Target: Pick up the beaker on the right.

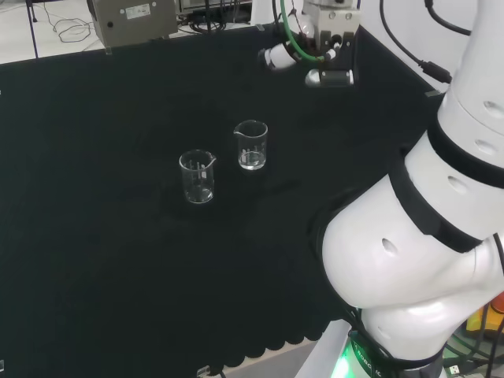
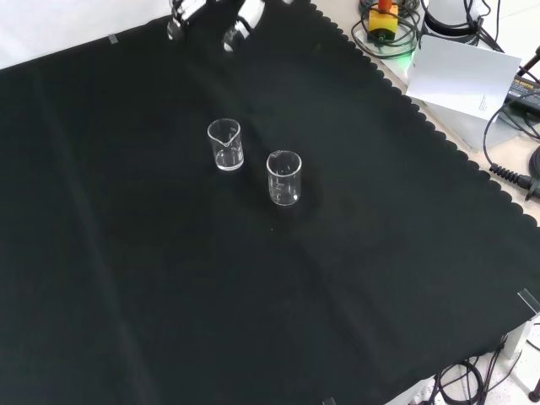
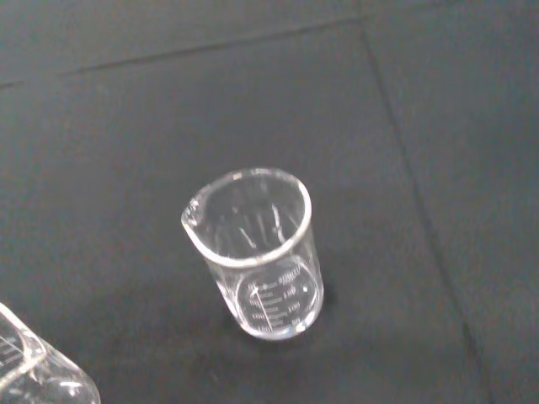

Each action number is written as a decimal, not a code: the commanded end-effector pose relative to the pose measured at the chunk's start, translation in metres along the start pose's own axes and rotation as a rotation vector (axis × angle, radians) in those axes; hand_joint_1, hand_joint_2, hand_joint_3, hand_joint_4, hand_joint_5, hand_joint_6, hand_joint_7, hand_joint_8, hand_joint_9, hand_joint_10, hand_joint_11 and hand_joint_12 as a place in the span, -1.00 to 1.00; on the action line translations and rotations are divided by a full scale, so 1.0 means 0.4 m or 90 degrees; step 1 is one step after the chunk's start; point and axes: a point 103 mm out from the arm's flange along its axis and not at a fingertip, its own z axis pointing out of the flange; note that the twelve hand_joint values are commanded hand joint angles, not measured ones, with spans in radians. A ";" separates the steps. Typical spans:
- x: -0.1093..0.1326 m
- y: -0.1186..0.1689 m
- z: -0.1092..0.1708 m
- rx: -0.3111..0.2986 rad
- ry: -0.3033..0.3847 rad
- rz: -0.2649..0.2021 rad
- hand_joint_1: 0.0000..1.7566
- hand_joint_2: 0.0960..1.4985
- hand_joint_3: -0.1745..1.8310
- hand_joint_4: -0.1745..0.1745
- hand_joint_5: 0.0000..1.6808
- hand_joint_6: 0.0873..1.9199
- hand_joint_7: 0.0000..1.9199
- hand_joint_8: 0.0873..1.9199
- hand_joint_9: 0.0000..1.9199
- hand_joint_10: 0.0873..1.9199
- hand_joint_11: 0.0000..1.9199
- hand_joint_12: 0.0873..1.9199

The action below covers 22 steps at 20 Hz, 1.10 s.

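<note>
Your target beaker (image 1: 251, 146) is empty glass: light, slick, fragile. Wrap it mid-wall, w/ thumb opposite. Robot hand (image 2: 239, 23) hangs apart; it's open and empty.

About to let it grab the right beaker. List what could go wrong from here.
The two beakers stand close together, so the hand, high above the cloth, might bump the neighbour on its way down. Both are clear glass and look alike, so it could pick the wrong one or tip one over.
</note>
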 end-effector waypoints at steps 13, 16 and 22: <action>-0.091 0.092 0.231 0.038 0.146 -0.038 -0.06 -0.26 -0.25 -0.14 -0.46 -1.00 -0.68 -0.40 -0.52 -0.40 -0.91 0.42; -0.087 0.098 0.247 0.043 0.146 -0.051 -0.04 -0.30 -0.22 -0.15 -0.43 -1.00 -0.67 -0.40 -0.51 -0.40 -0.90 0.42; -0.080 0.106 0.287 0.062 0.169 -0.086 -0.04 -0.31 -0.21 -0.19 -0.45 -1.00 -0.66 -0.39 -0.51 -0.40 -0.90 0.42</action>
